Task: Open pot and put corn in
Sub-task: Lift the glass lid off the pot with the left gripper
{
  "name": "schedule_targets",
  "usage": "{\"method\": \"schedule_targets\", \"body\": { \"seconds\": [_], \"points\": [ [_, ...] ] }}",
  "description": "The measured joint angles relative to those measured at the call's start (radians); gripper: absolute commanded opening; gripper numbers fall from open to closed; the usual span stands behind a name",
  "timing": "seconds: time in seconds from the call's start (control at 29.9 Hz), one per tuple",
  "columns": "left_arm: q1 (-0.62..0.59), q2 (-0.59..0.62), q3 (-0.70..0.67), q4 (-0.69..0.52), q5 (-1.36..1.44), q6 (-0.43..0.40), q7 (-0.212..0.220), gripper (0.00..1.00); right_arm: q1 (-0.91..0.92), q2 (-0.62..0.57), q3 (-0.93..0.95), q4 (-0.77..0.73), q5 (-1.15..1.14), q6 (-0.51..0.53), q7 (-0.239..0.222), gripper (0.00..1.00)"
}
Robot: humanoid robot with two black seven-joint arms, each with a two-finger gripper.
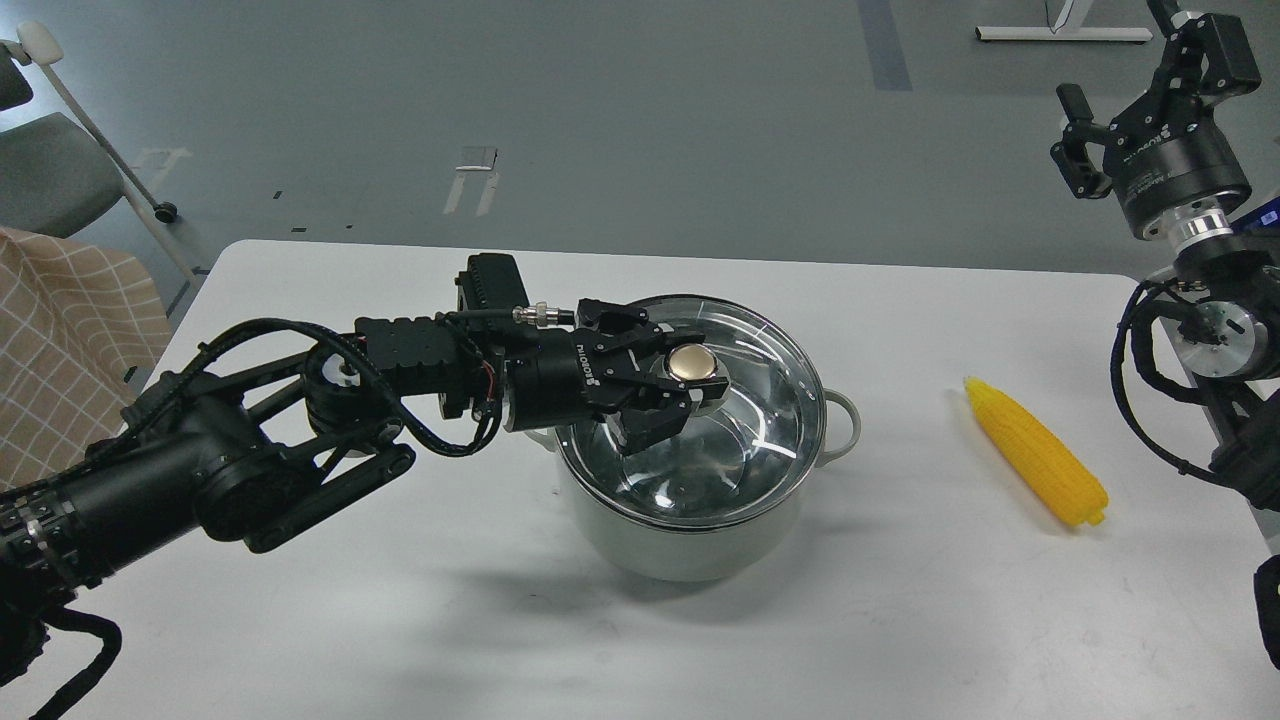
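The pale grey-green pot [690,545] stands mid-table with its glass lid [760,420] on it. My left gripper [692,366] reaches in from the left over the lid, and its fingers are closed around the lid's gold knob [697,362]. The lid still rests on the pot's rim. The yellow corn [1035,466] lies on the table to the right of the pot, pointed end away from me. My right gripper [1140,80] hangs high at the far right, open and empty, well above and behind the corn.
The white table [400,620] ends at a far edge just behind the pot. A chair [50,170] and a checked cloth [60,330] stand off the table's left side. My right arm's cables [1150,400] hang near the table's right edge.
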Motion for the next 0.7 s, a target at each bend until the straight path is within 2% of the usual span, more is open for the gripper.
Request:
{"method": "schedule_targets", "body": {
  "seconds": [0.13, 0.27, 0.4, 0.53, 0.7],
  "points": [
    [-0.057, 0.018, -0.013, -0.022, 0.0, 0.0, 0.0, 0.02, 0.0, -0.001, 0.0, 0.0, 0.0, 0.0, 0.0, 1.0],
    [-0.114, 0.092, -0.055, -0.074, 0.0, 0.0, 0.0, 0.02, -0.003, -0.006, 0.0, 0.002, 0.0, 0.0, 0.0, 1.0],
    [-0.143, 0.273, -0.074, -0.11, 0.0, 0.016, 0.0, 0.03, -0.008, -0.022, -0.001, 0.017, 0.0, 0.0, 0.0, 1.0],
    [-0.134, 0.449, -0.065, -0.114, 0.0, 0.089, 0.0, 0.03, -0.017, -0.025, -0.002, 0.022, 0.0, 0.0, 0.0, 1.0],
    [-0.01, 0.634, -0.064, -0.108, -0.051, 0.202, 0.0, 0.03, -0.023, -0.032, -0.002, 0.026, 0.0, 0.0, 0.0, 1.0]
  ]
}}
